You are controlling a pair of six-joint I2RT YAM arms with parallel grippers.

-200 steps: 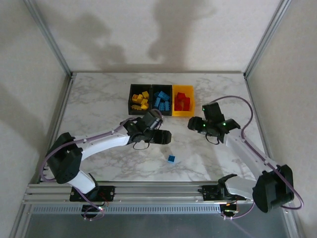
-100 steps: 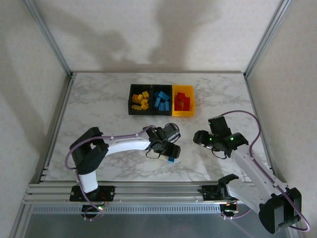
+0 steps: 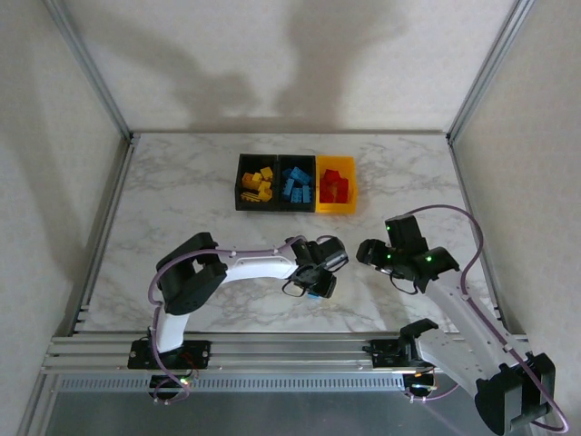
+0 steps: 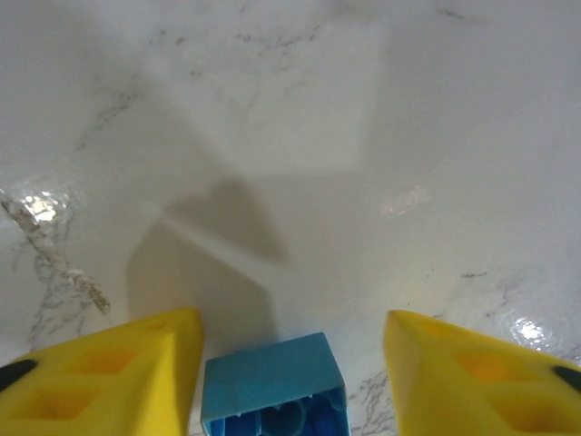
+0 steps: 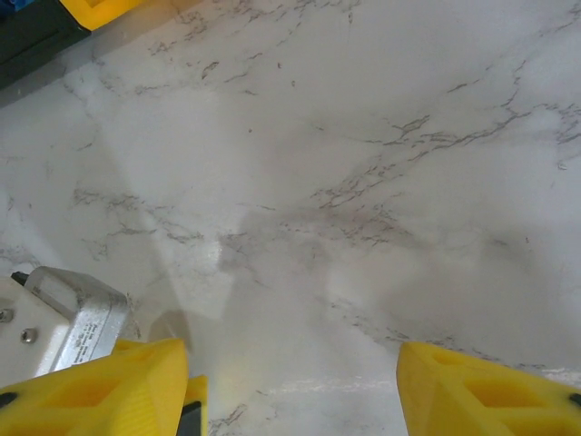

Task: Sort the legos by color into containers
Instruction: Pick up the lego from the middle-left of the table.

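The small blue lego brick, light, rigid and slick-sided, sits on the worktop between the parted fingers of the left hand, not yet clamped, best pinched across its flat side walls, while the right hand hangs apart and empty.

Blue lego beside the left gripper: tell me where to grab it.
Take the blue lego by its two flat side walls, coming from above. It sits between the fingers of the left gripper, walls facing them, so closing should pinch it squarely.
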